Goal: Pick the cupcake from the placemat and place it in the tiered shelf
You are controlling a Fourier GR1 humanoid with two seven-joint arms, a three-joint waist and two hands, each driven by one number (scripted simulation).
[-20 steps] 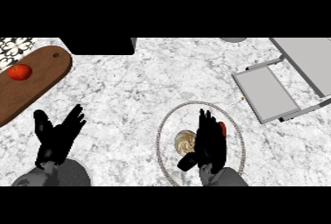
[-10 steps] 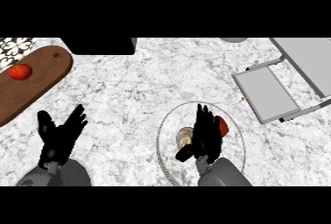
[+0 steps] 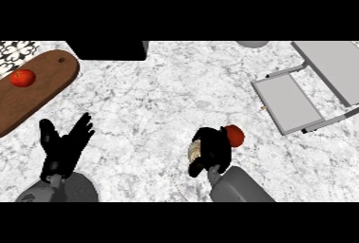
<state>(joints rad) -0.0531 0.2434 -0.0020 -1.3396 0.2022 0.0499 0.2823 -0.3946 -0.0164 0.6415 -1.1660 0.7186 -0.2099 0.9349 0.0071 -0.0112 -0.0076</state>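
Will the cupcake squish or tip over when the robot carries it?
Probably a bit squishy: the right hand curls around the cupcake, hiding most of it. Its cream side pokes out at the hand's left, and it may already be tilted. It looks small, so likely light.

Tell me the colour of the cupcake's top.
Cream: the cupcake shows a cream top beside the right hand curled round it, in the head view.

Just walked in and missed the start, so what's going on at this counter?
The robot's right hand is curled round the cupcake, whose cream side shows beside the fingers. It has not yet reached the grey tiered shelf, which stands up and to the right on the marble counter. The left hand rests open at the lower left. A wooden board with a red fruit lies at the far left.
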